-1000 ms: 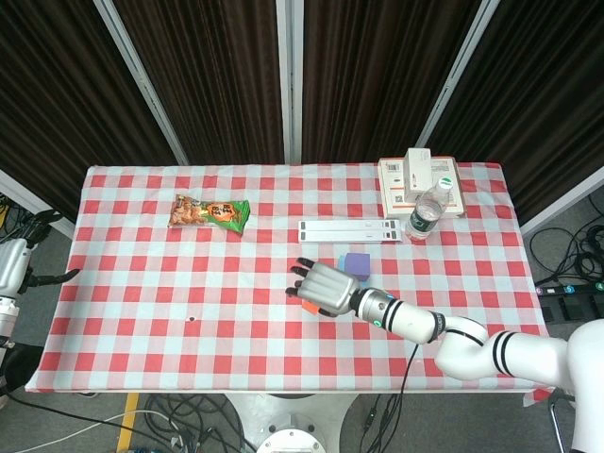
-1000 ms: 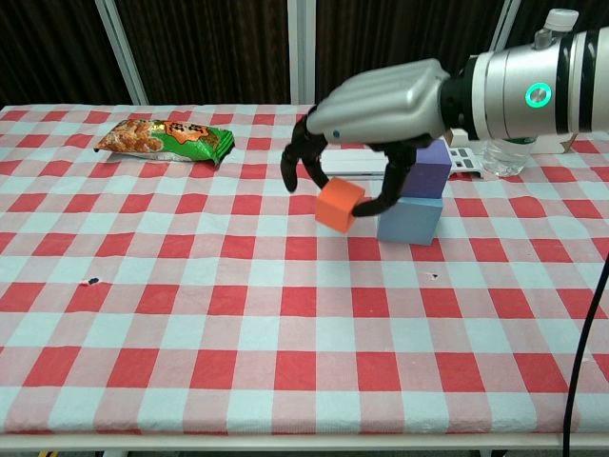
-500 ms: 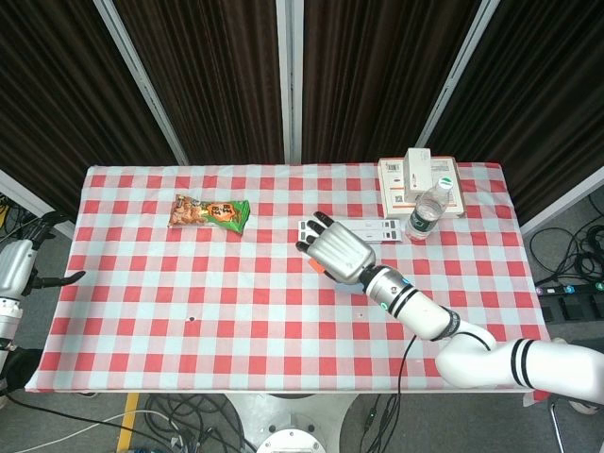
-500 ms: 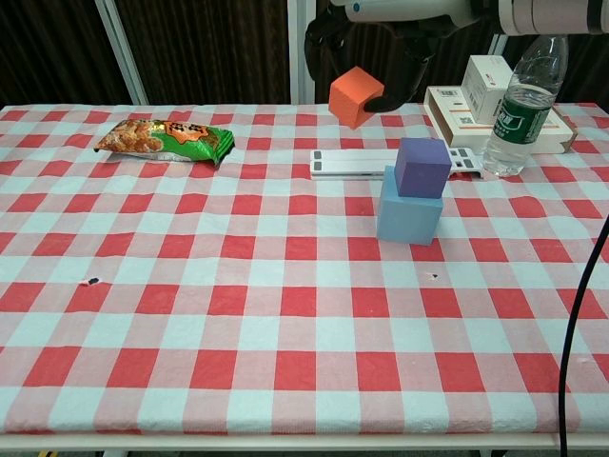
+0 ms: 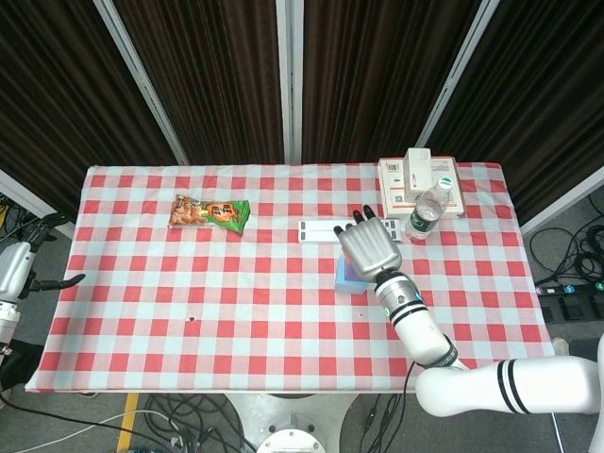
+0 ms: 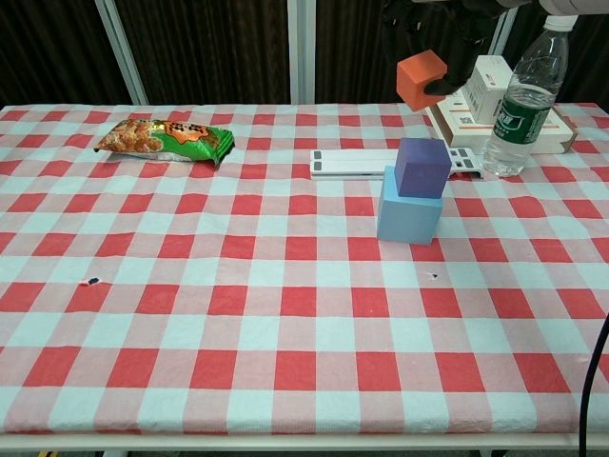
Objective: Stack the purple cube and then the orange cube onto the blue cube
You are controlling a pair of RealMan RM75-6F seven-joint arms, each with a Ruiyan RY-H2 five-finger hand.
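Your right hand (image 5: 370, 247) grips the small orange cube (image 6: 421, 80) in mid-air, above and just at 12 o'clock of the purple cube (image 6: 422, 168), which sits atop the light-blue cube (image 6: 408, 216). Left hand (image 5: 11, 274) off-table; state unclear.

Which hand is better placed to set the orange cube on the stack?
The right hand: it already holds the orange cube in the air above the purple cube, which sits on the blue cube. The left hand is off the table's far left edge.
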